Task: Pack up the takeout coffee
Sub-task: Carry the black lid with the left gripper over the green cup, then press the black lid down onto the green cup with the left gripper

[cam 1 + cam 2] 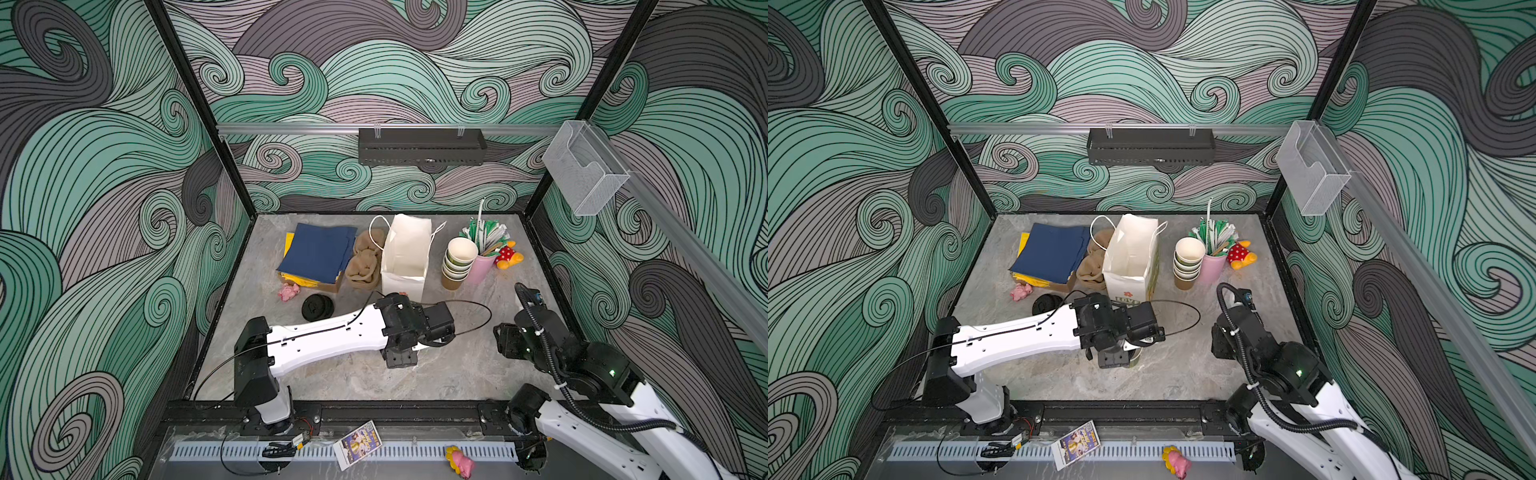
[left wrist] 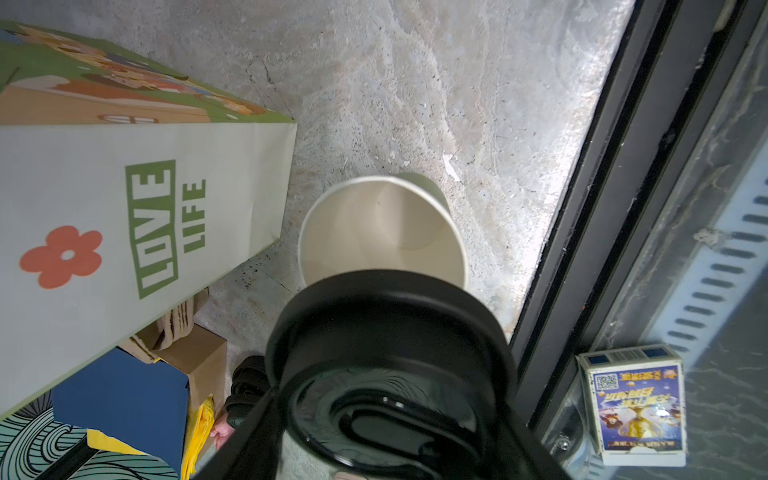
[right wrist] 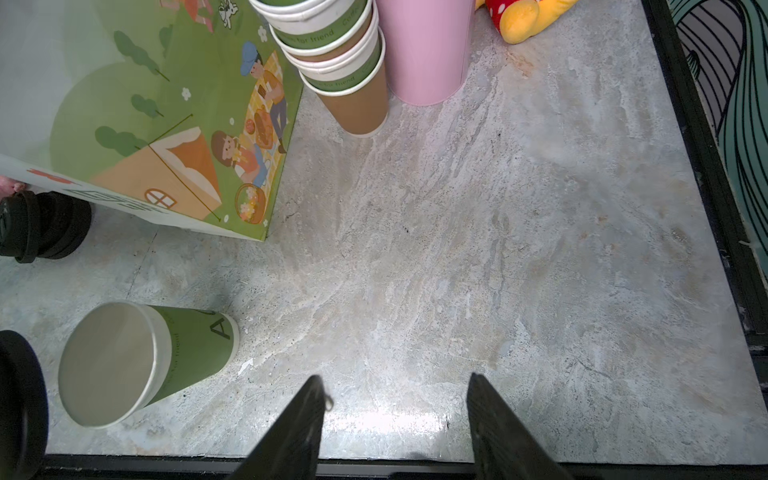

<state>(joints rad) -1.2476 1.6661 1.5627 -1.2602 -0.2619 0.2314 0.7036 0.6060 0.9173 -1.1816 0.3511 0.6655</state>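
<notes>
left gripper [image 1: 401, 359] clamps one black sip lid [image 2: 386, 332] directly over one loose green paper cup [image 2: 374, 232], upright on the table [image 3: 498, 249] near its front edge. right gripper [image 3: 395, 415] empty, jaws apart. One cup stack [image 1: 457, 266], count unclear. One lid stack [image 1: 318, 307]. One paper bag [image 1: 405, 253] between the stacks.

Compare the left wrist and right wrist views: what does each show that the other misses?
Left wrist only: the printed card pack and the dark-blue folded sheet. Right wrist only: the stack of green-banded paper cups, the pink cup, the red-and-yellow plush toy and the open right claw. Both: the lone green paper cup and the illustrated paper bag.
</notes>
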